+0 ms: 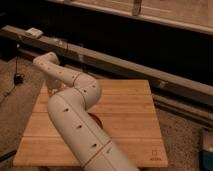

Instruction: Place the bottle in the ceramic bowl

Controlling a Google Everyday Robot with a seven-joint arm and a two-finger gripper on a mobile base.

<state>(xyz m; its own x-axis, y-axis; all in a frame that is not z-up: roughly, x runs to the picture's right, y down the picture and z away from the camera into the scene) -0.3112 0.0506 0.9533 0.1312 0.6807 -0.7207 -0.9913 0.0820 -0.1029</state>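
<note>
Reaching up from the near edge of a pale wooden counter [127,107], a thick white robot arm [75,125] runs toward the far side, bends at an elbow, and folds back toward the left edge. Its wrist turns downward, and the pincer [50,91] hangs at the counter's far left corner, low over the wood. Whether the pincer is apart, together or clamped on something cannot be told from this view. The bottle cannot be picked out here. The ceramic bowl [96,120] sits near the counter's middle, a little toward the left edge. Only a reddish sliver of it peeks out from behind the arm. A small square mark [156,155] is printed at the near right corner. Beyond the far edge a long dark rail [130,67] crosses the scene, with a small white object [34,32] resting on its left end. Speckled floor [180,130] surrounds the counter.
</note>
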